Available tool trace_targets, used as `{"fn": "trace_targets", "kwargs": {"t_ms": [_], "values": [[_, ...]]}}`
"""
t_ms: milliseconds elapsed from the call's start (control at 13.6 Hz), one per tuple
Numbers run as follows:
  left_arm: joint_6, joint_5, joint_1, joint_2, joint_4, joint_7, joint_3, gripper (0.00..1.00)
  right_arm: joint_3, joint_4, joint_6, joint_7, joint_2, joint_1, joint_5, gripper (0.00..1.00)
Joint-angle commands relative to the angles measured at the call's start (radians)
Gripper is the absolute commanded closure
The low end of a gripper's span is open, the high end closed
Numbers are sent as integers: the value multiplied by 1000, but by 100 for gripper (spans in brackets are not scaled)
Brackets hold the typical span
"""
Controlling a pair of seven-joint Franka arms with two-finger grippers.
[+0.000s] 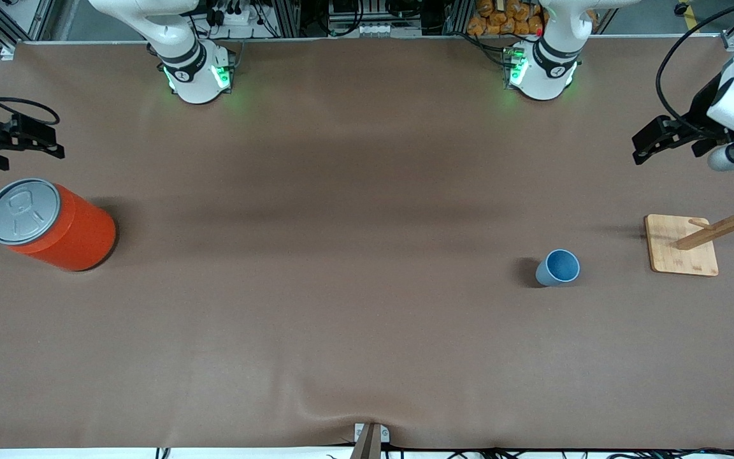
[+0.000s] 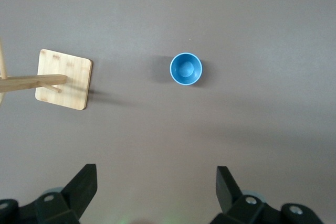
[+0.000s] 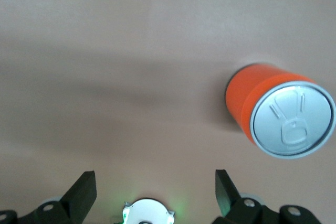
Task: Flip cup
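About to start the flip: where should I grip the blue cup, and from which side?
Grip the cup across its tapered outer wall, probably from the side with the left gripper, which is open and closer to it. It stands upright, mouth up and handleless, so a side grasp leaves room to rotate it. The right gripper waits by the orange can.

The front view looks down from high across the table (image 1: pixel 354 319), facing both robot bases along its top edge, and takes in the whole tabletop. The left wrist view looks straight down from well above the cup (image 2: pixel 186 68), with the wooden stand (image 2: pixel 63 80) beside the cup. The front view shares both: cup (image 1: pixel 558 268) and stand (image 1: pixel 682 245). The right wrist view looks down near the orange can (image 3: pixel 281 113), far from the cup, shared with the front view (image 1: pixel 51 224).
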Motion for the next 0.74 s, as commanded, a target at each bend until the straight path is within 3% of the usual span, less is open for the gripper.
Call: {"fn": "trace_targets", "kwargs": {"t_ms": [0, 662], "values": [[24, -34, 32, -19, -20, 36, -4, 0, -6, -24, -43, 96, -55, 15, -17, 0], [-24, -34, 23, -6, 24, 34, -16, 0, -6, -24, 3, 134, -73, 22, -18, 0]]}}
